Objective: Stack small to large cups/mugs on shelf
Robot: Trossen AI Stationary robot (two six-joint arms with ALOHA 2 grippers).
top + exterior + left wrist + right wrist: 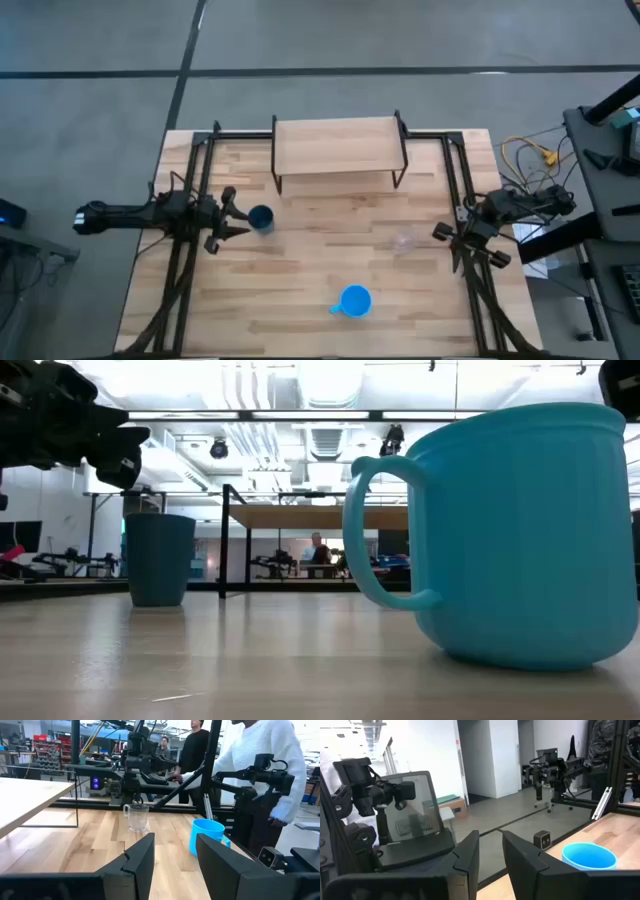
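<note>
The dark navy cup (261,218) (159,558) stands upright on the table, left of centre. My left gripper (238,216) (175,855) hovers open just left of it, raised above cup height (118,452). The clear glass (404,240) (136,816) stands right of centre. The bright blue mug (354,300) (510,530) (589,856) stands near the near edge, handle toward the left. The light-wood shelf (338,146) (25,795) stands on black legs at the far edge, with nothing on it. My right gripper (446,235) (491,852) waits open at the table's right side.
Black frame rails (190,250) (470,290) run along the table's left and right sides. People stand beyond the table's right side (260,765). Bare tabletop (320,235) lies between the cups and in front of the shelf.
</note>
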